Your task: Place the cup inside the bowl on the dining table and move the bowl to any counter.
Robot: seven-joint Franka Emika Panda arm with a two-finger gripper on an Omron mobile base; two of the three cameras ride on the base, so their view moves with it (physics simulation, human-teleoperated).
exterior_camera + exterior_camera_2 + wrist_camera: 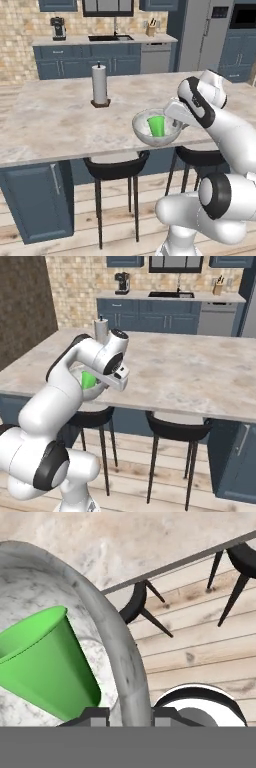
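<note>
Right now your gripper (129, 716) is pinching the speckled glass bowl's (144, 131) rim, jaws nearly closed, the green cup (156, 125) standing inside beside your fingertips. It's seemingly hanging past the dining table (50, 125) edge, so keep it level while carrying toward the counter (75, 40).

The arm (220, 125) was glossy white, built of rounded segments with dark grey-black joint rings; its finger tips (92, 716) looked dark, perhaps grey.
</note>
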